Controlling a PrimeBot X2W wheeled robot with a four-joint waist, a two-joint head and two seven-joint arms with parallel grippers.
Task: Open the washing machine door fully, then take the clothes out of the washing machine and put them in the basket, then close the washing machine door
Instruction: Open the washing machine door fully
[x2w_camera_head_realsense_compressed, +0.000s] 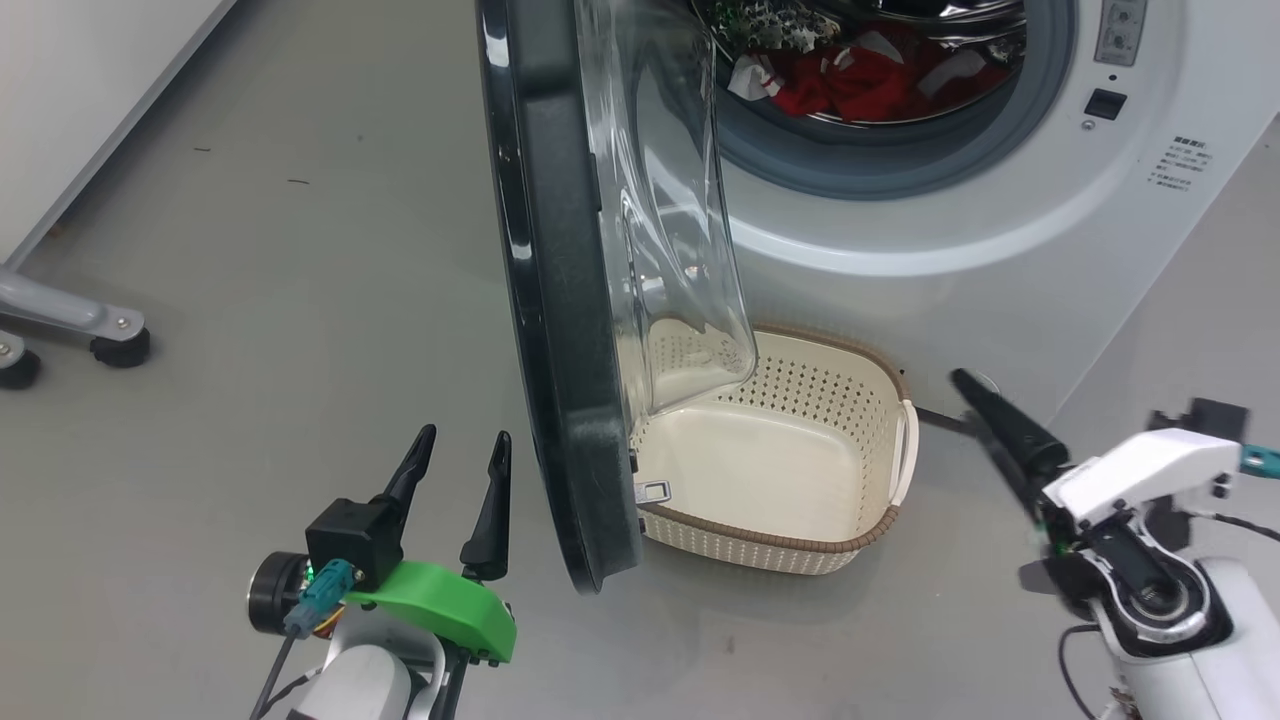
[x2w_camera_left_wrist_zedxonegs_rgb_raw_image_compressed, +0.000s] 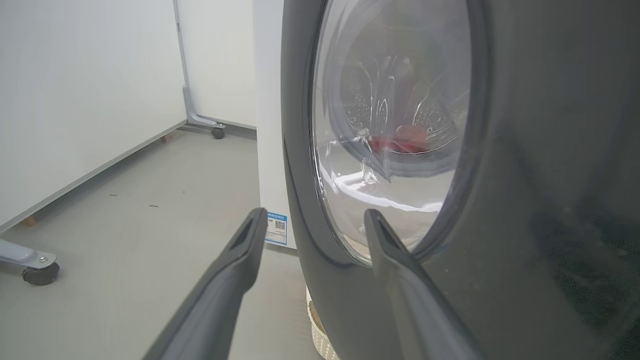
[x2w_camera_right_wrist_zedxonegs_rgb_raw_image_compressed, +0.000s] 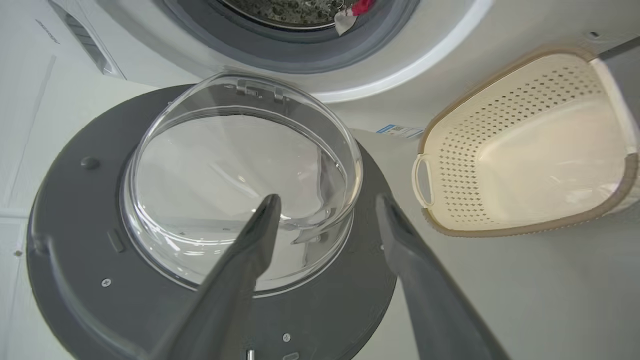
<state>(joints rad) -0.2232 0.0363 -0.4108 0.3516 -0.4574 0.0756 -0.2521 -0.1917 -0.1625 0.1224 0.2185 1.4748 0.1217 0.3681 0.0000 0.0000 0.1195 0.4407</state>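
Fingers of the left gripper (x2w_camera_head_realsense_compressed: 466, 435) are standing spread apart with nothing between them, pointing up beside the outer face of the washing machine door (x2w_camera_head_realsense_compressed: 560, 300). In the left wrist view one finger (x2w_camera_left_wrist_zedxonegs_rgb_raw_image_compressed: 400, 280) is lying across the door's black ring (x2w_camera_left_wrist_zedxonegs_rgb_raw_image_compressed: 525, 175), though whether it is touching cannot be told.

The right gripper (x2w_camera_head_realsense_compressed: 975, 400) is hanging low at the right, blurred in the head view. Its own wrist view is showing its fingers (x2w_camera_right_wrist_zedxonegs_rgb_raw_image_compressed: 240, 270) parted and gripping nothing, aimed at the door's inner side (x2w_camera_right_wrist_zedxonegs_rgb_raw_image_compressed: 65, 225) and the glass bowl (x2w_camera_right_wrist_zedxonegs_rgb_raw_image_compressed: 240, 190).

The door is standing partly swung out from the washing machine (x2w_camera_head_realsense_compressed: 1000, 230), edge-on to the head camera, with its clear bowl (x2w_camera_head_realsense_compressed: 670, 220) bulging toward the drum opening.

The clothes (x2w_camera_head_realsense_compressed: 860, 85) are lying inside the drum — a red heap with white patches, just behind the grey gasket.

The basket (x2w_camera_head_realsense_compressed: 760, 545) is sitting on the grey floor (x2w_camera_head_realsense_compressed: 250, 250) right before the machine, its left end lying under the door's lower edge. Its brown rim (x2w_camera_right_wrist_zedxonegs_rgb_raw_image_compressed: 500, 230) and one side handle (x2w_camera_right_wrist_zedxonegs_rgb_raw_image_compressed: 422, 180) are facing the right gripper.

A small blue label (x2w_camera_left_wrist_zedxonegs_rgb_raw_image_compressed: 276, 229) is showing low on the machine's side.
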